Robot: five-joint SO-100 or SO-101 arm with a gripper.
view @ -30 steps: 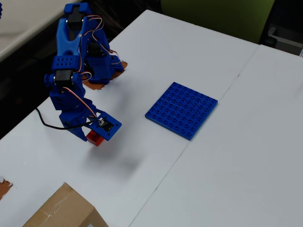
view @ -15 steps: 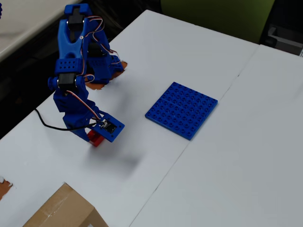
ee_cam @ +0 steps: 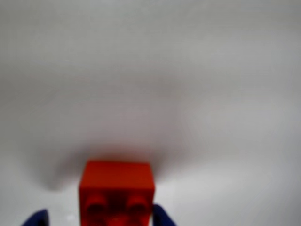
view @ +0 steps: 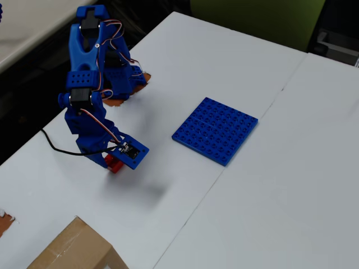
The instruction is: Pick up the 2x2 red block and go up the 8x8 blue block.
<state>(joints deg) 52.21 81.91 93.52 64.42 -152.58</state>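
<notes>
The 2x2 red block (ee_cam: 116,190) fills the bottom centre of the wrist view, blurred, studs facing the camera. It stands between my two blue fingertips (ee_cam: 162,217). The right one is against it and the left one stands off with a gap. My gripper (ee_cam: 99,219) is open around it. In the overhead view the gripper (view: 116,162) points down at the white table, and a bit of the red block (view: 114,164) shows under it. The 8x8 blue block (view: 216,130) lies flat on the table, well to the right of the gripper.
The blue arm's base (view: 120,78) stands at the table's upper left edge. A black cable (view: 56,147) runs left of the arm. A cardboard box (view: 76,249) sits at the bottom left. A seam (view: 224,168) runs across the white table (view: 280,196).
</notes>
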